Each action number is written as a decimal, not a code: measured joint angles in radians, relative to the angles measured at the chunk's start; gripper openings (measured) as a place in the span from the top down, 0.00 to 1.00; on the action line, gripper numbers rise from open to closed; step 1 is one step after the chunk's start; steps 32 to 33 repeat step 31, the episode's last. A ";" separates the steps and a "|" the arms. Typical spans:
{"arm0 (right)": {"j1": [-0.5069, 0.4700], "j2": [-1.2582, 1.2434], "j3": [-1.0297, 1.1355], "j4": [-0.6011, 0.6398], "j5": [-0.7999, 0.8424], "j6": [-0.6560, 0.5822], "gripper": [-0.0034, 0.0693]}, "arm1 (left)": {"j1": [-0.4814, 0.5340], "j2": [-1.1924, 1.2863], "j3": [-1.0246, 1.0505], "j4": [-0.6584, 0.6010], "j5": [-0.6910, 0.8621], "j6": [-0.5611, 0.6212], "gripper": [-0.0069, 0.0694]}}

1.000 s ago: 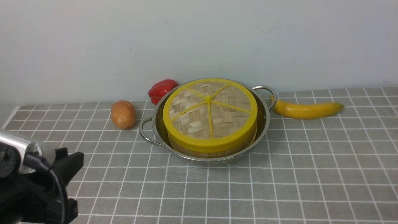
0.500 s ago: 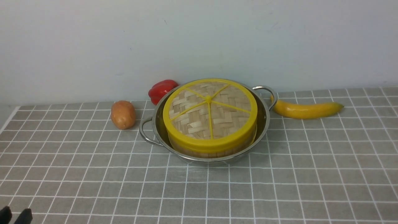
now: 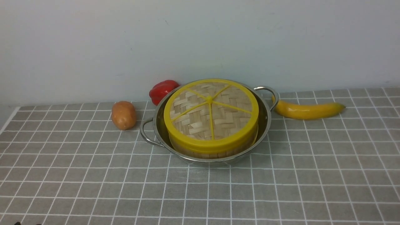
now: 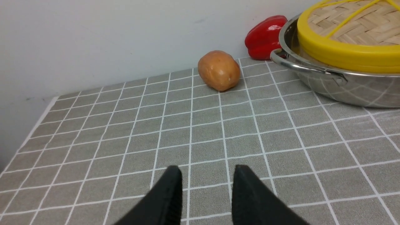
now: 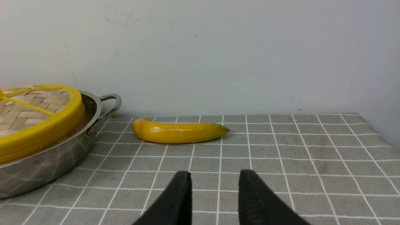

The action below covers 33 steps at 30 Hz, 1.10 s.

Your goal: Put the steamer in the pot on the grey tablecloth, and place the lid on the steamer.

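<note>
While the lid [image 3: 211,115] caps the steamer [image 3: 215,150] inside the pot [image 3: 265,125] on the grey tablecloth [image 3: 312,175], my left gripper [image 4: 207,175] and right gripper [image 5: 215,178] hang spread and empty, well apart from it.

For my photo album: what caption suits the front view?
Lid on steamer in pot, with potato, pepper and banana nearby.

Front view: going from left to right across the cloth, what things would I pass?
Potato → red pepper → pot holding the steamer with its lid on → banana.
</note>
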 joint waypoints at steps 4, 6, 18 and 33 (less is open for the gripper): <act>0.000 0.000 0.000 0.000 0.000 0.000 0.62 | 0.000 0.000 0.000 0.000 0.000 0.000 0.62; 0.000 0.000 0.000 0.000 0.000 0.000 0.62 | 0.000 0.000 0.000 0.000 0.000 0.000 0.61; 0.000 0.000 0.000 0.000 0.000 0.000 0.62 | 0.000 0.000 0.000 0.001 0.000 0.000 0.59; 0.000 0.000 0.000 0.000 0.000 0.023 0.62 | 0.000 0.000 0.000 0.001 0.000 0.000 0.59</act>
